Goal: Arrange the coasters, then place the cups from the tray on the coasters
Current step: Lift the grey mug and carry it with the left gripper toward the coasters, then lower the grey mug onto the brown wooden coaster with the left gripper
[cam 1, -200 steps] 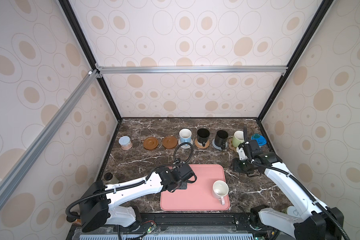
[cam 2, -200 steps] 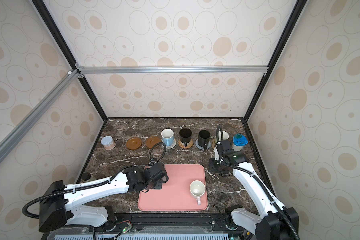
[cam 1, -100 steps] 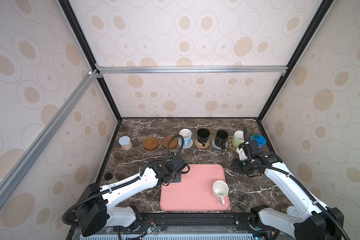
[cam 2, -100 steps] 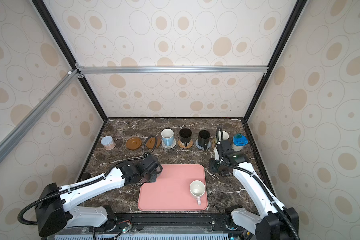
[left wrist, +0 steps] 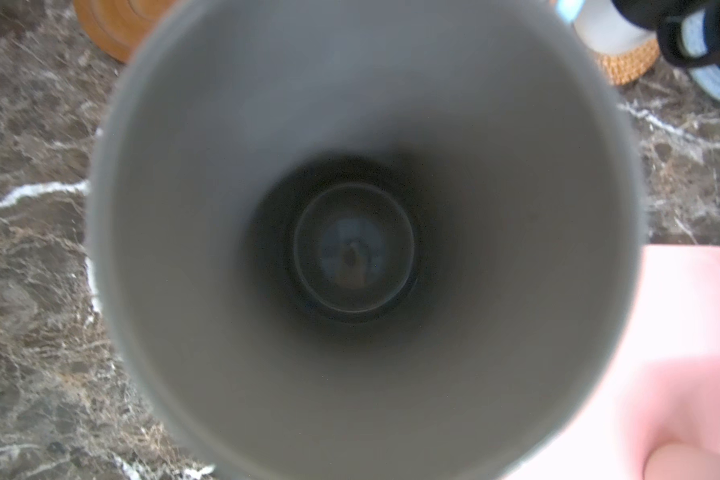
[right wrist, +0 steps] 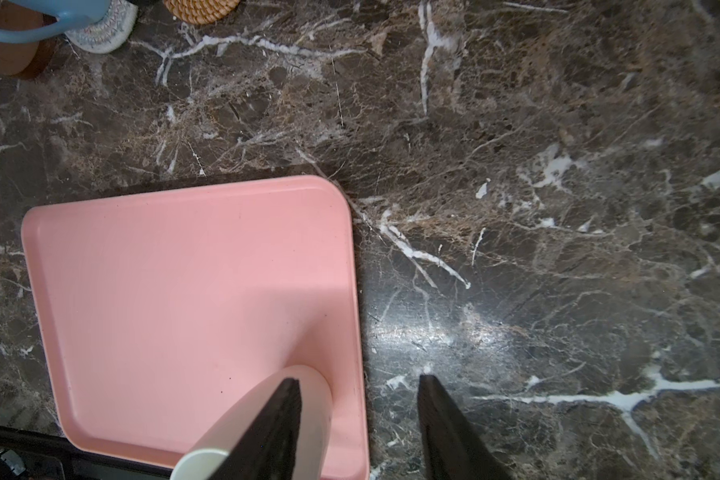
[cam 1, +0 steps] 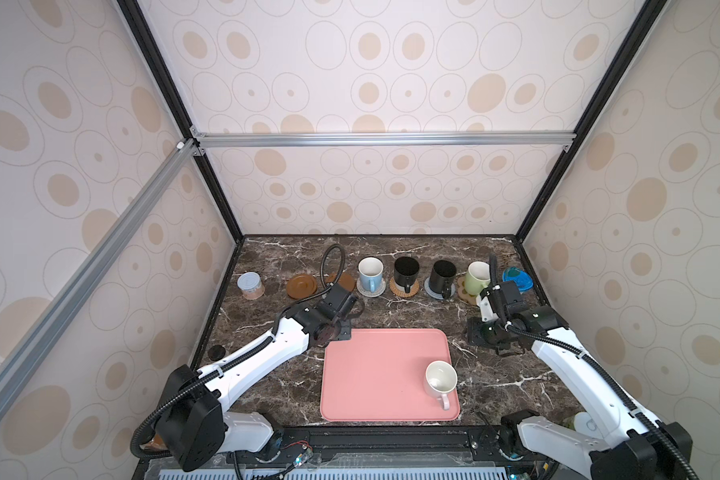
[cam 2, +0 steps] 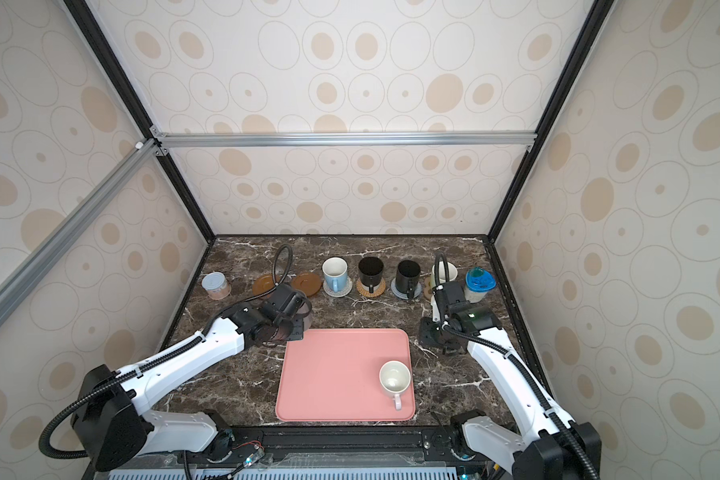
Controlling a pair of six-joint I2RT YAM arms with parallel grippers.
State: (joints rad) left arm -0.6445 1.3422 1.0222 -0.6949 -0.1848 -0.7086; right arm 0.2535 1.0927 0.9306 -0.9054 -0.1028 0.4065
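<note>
From my remote seat | tray: one empty pink-handled white mug, near right corner | right end effector spread over the bench beside the tray | left end effector pinching the empty grey mug, just off tray's far left corner | back row: blue-handled mug, two black mugs, green mug on coasters; two wooden discs uncovered

Grey mug fills the frame, mouth toward the lens.
Around its rim: marble tabletop, a wooden coaster, a rattan coaster, a corner of the pink tray.
</note>
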